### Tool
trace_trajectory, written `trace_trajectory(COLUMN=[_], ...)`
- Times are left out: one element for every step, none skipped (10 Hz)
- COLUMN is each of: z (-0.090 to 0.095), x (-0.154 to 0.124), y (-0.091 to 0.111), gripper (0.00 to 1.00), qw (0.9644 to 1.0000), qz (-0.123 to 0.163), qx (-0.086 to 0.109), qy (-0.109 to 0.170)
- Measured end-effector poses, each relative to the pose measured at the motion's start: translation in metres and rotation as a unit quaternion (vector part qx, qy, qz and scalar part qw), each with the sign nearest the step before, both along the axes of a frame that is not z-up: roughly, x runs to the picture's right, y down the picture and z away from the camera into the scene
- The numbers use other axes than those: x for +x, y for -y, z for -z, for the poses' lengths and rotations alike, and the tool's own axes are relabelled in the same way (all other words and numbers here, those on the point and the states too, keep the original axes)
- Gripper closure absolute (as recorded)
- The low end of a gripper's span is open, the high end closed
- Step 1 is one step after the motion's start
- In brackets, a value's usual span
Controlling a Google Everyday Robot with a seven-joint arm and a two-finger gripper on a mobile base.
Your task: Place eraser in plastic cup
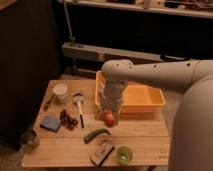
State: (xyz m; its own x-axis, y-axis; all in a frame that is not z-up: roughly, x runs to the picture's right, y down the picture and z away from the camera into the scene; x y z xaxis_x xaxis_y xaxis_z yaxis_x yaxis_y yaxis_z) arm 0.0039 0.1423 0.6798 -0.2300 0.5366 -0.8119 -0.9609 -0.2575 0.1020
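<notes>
The eraser [102,152], a tan block with a dark strip, lies flat near the table's front edge. The lime-green plastic cup [123,155] stands upright just to its right, almost touching it. My gripper [111,109] hangs at the end of the white arm over the middle of the table. It is right above an orange fruit [108,119] and well behind the eraser and the cup. It holds nothing that I can see.
A wooden table [60,150] carries a yellow bin [142,100], a white cup [60,91], a white brush [78,102], a blue pad [50,123], dark red grapes [69,120], a green vegetable [96,134] and a metal can [30,140].
</notes>
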Motion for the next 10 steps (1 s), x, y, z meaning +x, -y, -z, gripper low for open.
trace_trajectory(z=[0.0,-0.003,-0.005,-0.008,-0.011,-0.013,-0.016,-0.02,-0.025,-0.03], x=[-0.002,0.0,0.003,0.009,0.019,0.029,0.038,0.037,0.036,0.04], y=[-0.006,-0.012,-0.02,-0.029,-0.035,-0.039,-0.04,-0.043,-0.048,-0.055], gripper=[0.35,0.35,0.35,0.35,0.35,0.35,0.35,0.35,0.35,0.35], qw=[0.9997,0.9993,0.999,0.9987,0.9986,0.9985,0.9982,0.9982,0.998,0.9976], qz=[0.007,0.011,0.012,0.006,-0.008,-0.019,-0.03,-0.039,-0.046,-0.055], qx=[0.016,0.014,0.008,0.006,0.002,-0.001,-0.003,-0.003,-0.005,-0.008], qy=[-0.019,-0.031,-0.042,-0.049,-0.051,-0.051,-0.052,-0.046,-0.042,-0.041])
